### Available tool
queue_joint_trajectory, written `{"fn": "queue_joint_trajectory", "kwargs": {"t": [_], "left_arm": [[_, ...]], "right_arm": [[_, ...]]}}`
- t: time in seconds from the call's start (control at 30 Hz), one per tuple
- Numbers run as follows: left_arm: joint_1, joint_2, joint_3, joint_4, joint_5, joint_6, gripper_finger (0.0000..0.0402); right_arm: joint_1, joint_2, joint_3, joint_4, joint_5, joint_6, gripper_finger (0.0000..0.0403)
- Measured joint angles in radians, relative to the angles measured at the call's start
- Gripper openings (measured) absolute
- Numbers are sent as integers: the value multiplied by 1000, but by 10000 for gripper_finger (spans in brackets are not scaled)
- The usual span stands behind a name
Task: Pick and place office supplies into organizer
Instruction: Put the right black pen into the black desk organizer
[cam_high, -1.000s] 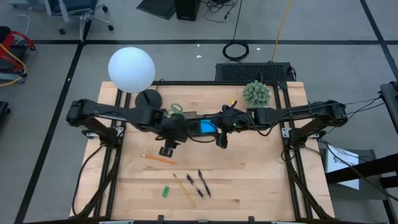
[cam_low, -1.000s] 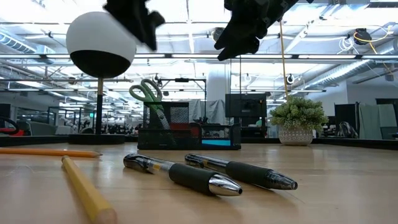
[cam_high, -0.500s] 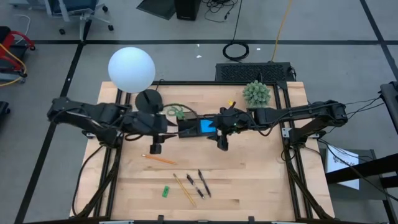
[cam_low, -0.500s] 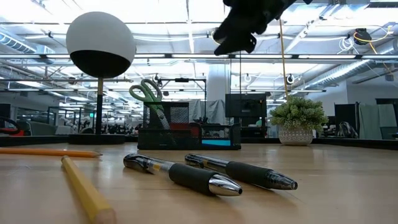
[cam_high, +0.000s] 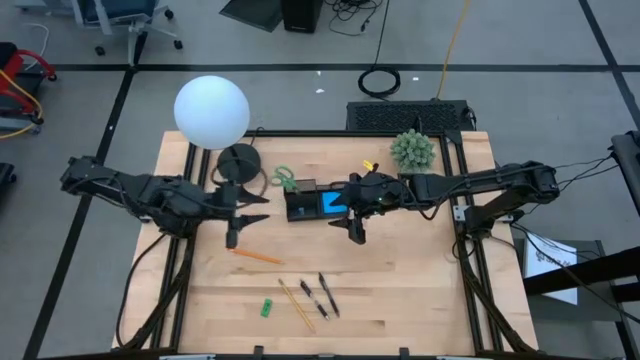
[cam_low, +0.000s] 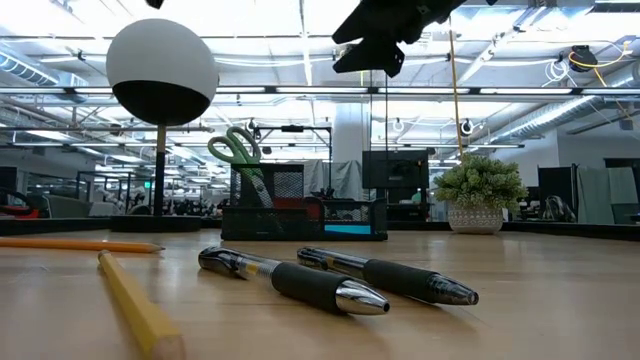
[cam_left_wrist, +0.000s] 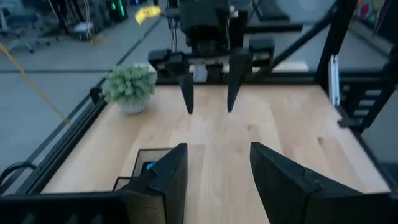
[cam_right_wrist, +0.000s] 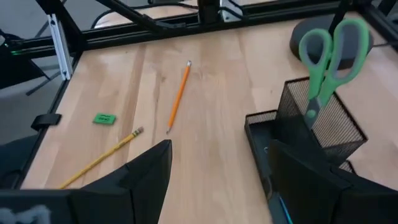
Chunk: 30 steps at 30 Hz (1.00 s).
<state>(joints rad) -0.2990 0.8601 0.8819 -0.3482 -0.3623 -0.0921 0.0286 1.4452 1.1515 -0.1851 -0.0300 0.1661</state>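
Change: my left gripper (cam_high: 233, 237) has pulled left off the organizer (cam_high: 312, 204), fingers apart, empty | right gripper (cam_high: 357, 232) beside it, fingers spread | green-handled scissors (cam_right_wrist: 328, 59) upright in its wire-mesh cup | hexagonal orange pencil (cam_high: 254, 256) on wood

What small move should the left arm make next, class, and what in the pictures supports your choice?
Probably lower the left gripper onto the orange pencil. Its fingers are open and empty, and it hangs well above the table, near that pencil's end as seen from above. The scissors already stand in the organizer, while the pens, the yellow pencil and the green eraser lie farther off.
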Motion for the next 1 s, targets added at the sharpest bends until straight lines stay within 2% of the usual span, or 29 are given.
{"fn": "queue_joint_trajectory", "kwargs": {"t": [0.23, 0.5, 0.8, 1.0], "left_arm": [[-34, -141, -124, 123, -69, -15, 172], [-52, -176, -222, 196, -95, 22, 172], [-30, -203, -232, 300, -140, 86, 172], [-29, -228, -232, 244, -85, 32, 172]], "right_arm": [[1, 0, 0, 2, -45, 28, 254], [48, 9, 0, 56, -53, 1, 254], [67, 62, 31, 103, -54, -51, 254], [72, 87, 31, 59, -107, -33, 254]]}}
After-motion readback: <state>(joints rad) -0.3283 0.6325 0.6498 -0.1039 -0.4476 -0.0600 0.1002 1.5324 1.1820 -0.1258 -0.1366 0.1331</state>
